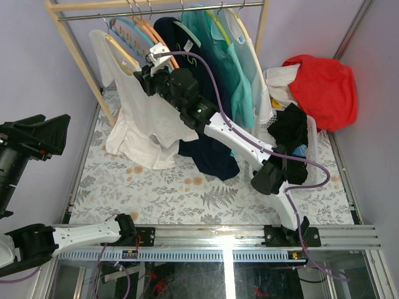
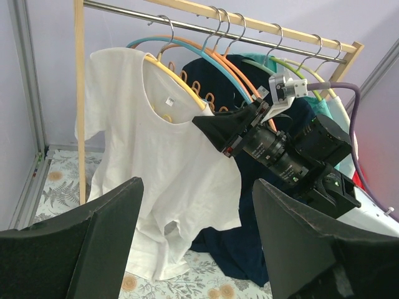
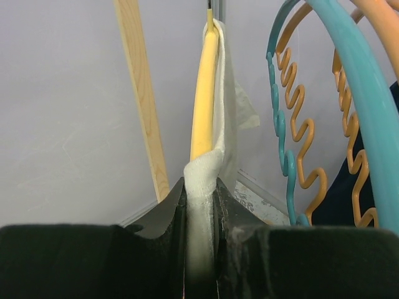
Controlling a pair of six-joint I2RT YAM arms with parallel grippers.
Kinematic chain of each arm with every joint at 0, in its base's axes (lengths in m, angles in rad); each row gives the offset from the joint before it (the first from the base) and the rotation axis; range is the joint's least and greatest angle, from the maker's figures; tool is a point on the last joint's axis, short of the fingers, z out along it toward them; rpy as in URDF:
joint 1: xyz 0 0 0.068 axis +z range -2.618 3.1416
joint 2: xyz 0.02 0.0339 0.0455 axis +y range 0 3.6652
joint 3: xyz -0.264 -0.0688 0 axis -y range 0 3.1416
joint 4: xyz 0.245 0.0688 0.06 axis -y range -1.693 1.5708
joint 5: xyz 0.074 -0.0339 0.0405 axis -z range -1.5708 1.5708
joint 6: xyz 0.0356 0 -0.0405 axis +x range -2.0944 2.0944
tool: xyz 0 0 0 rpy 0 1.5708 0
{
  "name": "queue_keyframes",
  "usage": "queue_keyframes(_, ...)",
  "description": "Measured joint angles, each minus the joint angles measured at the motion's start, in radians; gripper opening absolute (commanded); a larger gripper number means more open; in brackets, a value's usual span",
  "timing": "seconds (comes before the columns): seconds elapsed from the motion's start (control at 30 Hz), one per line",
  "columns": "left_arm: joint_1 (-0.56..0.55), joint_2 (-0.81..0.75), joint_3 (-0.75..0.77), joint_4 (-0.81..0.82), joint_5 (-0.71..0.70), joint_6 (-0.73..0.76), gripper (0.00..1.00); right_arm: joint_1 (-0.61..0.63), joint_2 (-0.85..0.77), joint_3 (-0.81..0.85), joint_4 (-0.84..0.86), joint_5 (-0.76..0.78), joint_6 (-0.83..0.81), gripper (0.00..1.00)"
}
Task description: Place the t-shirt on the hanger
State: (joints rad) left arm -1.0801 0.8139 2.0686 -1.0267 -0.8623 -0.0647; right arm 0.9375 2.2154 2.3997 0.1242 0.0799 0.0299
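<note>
The white t-shirt (image 1: pixel 140 118) hangs on the pale yellow hanger (image 1: pixel 121 53) at the left of the rack; both also show in the left wrist view, the t-shirt (image 2: pixel 156 162) draped from the hanger (image 2: pixel 181 87). My right gripper (image 1: pixel 142 73) is up at the hanger's right shoulder, shut on the t-shirt's collar fabric (image 3: pixel 202 187) against the yellow hanger arm (image 3: pixel 202 93). My left gripper (image 2: pixel 196 243) is open and empty, pulled back at the near left, facing the rack; in the top view it shows at the left edge.
The wooden rack (image 1: pixel 75 37) holds a blue hanger (image 1: pixel 128 28), orange hangers (image 1: pixel 149 31), a navy shirt (image 1: pixel 187 81) and teal and pale shirts (image 1: pixel 234 68). A white basket (image 1: pixel 312 146) with red and black clothes stands at the right. Floral tablecloth (image 1: pixel 187 187) below.
</note>
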Motion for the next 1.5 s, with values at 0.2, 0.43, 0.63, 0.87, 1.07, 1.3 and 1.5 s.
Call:
queue_keyframes(0.2, 0.000, 0.000, 0.000, 0.000, 0.000, 0.002, 0.70, -0.001, -0.061, -0.110, 0.073, -0.014, -0.005, 0.00)
queue_keyframes(0.43, 0.000, 0.000, 0.000, 0.000, 0.000, 0.003, 0.70, -0.001, -0.089, -0.139, 0.106, -0.021, -0.016, 0.00)
queue_keyframes(0.63, 0.000, 0.000, -0.015, 0.000, -0.001, 0.008, 0.70, 0.010, -0.169, -0.274, 0.158, -0.050, -0.031, 0.00)
queue_keyframes(0.87, -0.011, 0.000, -0.027, 0.001, -0.003, 0.011, 0.70, 0.029, -0.274, -0.415, 0.218, -0.066, -0.047, 0.00)
queue_keyframes(1.07, -0.013, 0.000, -0.031, 0.001, -0.003, 0.011, 0.70, 0.032, -0.283, -0.363, 0.211, -0.056, -0.053, 0.00)
queue_keyframes(1.3, -0.013, 0.002, -0.031, 0.001, -0.002, 0.010, 0.70, 0.035, -0.146, -0.055, 0.013, -0.008, -0.057, 0.00)
queue_keyframes(1.5, -0.013, 0.002, -0.031, 0.001, -0.002, 0.010, 0.70, 0.037, -0.085, 0.027, -0.039, 0.050, -0.060, 0.00)
